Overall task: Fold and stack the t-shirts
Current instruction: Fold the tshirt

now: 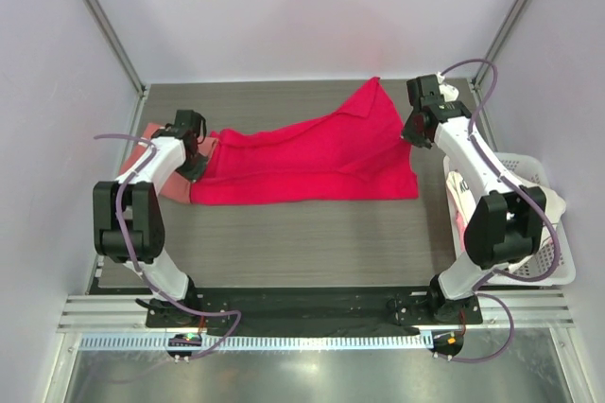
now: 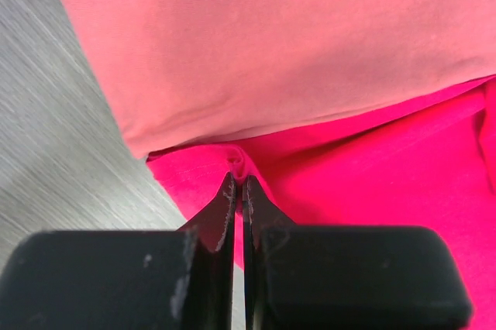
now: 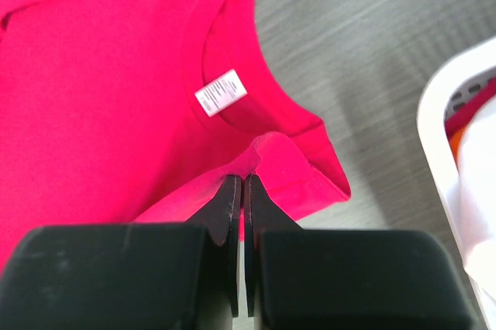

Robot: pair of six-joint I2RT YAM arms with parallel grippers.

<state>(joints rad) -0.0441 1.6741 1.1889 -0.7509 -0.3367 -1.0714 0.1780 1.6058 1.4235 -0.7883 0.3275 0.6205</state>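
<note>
Crimson t-shirt (image 1: 312, 162) lies stretched across the grey table (image 1: 312, 242), its left end against the salmon-pink shirt (image 2: 271, 43). The left gripper (image 2: 239, 184) is clenched on that end's edge; the right gripper (image 3: 242, 184) pinches cloth beside the tagged collar (image 3: 232, 59).

You have bare table (image 1: 302, 242) across the near half, between the arm bases and the crimson t-shirt (image 1: 312, 162); that shirt stretches across the middle from side to side, so any reach to the far side passes over cloth; behind it a bare strip runs along the back wall, widest on the left; at the left edge the salmon-pink t-shirt (image 2: 271, 51) lies touching the crimson one, with the left gripper (image 1: 196, 159) clamped on crimson cloth there; the right gripper (image 1: 413, 135) pinches the shirt near its collar; the white basket (image 1: 539, 278) stands just beside the right arm; walls close three sides.
</note>
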